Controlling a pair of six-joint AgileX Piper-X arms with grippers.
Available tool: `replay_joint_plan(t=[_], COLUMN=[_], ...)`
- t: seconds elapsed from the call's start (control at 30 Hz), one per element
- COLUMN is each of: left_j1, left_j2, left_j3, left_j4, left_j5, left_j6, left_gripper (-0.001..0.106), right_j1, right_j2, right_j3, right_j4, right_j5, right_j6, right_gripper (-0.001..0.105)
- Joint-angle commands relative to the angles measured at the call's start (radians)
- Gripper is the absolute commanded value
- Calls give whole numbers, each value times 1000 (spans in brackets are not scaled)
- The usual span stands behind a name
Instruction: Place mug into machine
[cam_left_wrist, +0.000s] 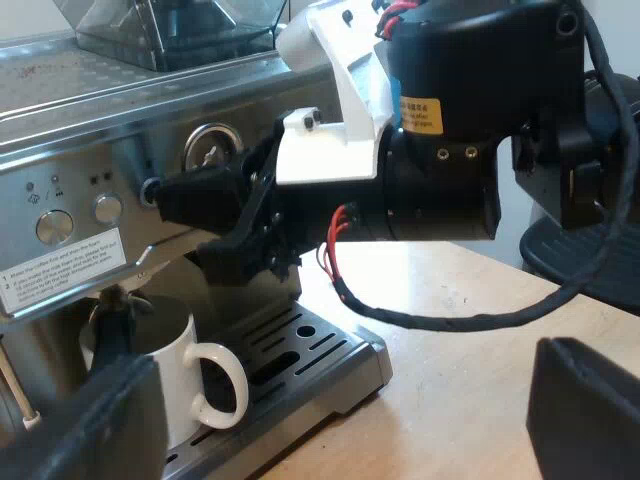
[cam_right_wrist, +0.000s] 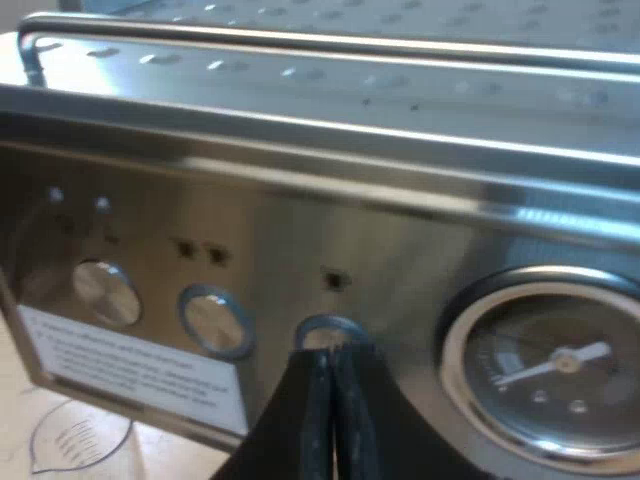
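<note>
A white mug (cam_left_wrist: 170, 372) stands upright on the espresso machine's drip tray (cam_left_wrist: 310, 345), under the brew head, with its handle turned outward. My left gripper (cam_left_wrist: 340, 425) is open over the wooden table, a short way out from the mug, and holds nothing. My right gripper (cam_right_wrist: 331, 352) is shut, with its black fingers pressed together and their tips on a round button (cam_right_wrist: 322, 330) on the steel front panel. From the left wrist, the right gripper (cam_left_wrist: 165, 195) reaches in above the mug to that panel.
The espresso machine (cam_left_wrist: 120, 120) carries a bean hopper (cam_left_wrist: 190, 30) on top. A pressure gauge (cam_right_wrist: 556, 372) and two more round buttons (cam_right_wrist: 212, 320) are on the panel. A measuring glass (cam_right_wrist: 75, 440) stands below the panel. A dark rounded thing stands beyond the table's edge.
</note>
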Motion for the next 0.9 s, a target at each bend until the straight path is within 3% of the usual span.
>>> replay_joint_plan(t=[0.03, 0.9], left_j1=[-3, -3], left_j2=[-4, -4], left_j3=[-5, 18], left_j4=[-17, -17], left_j5=[10, 10], left_j6=[-3, -3], left_gripper=[81, 81], right_j1=[-4, -18], right_j2=[12, 20], right_j3=[-12, -12], right_j4=[-5, -138], right_j5=[-21, 63], right_j6=[2, 23], right_gripper=[0, 0])
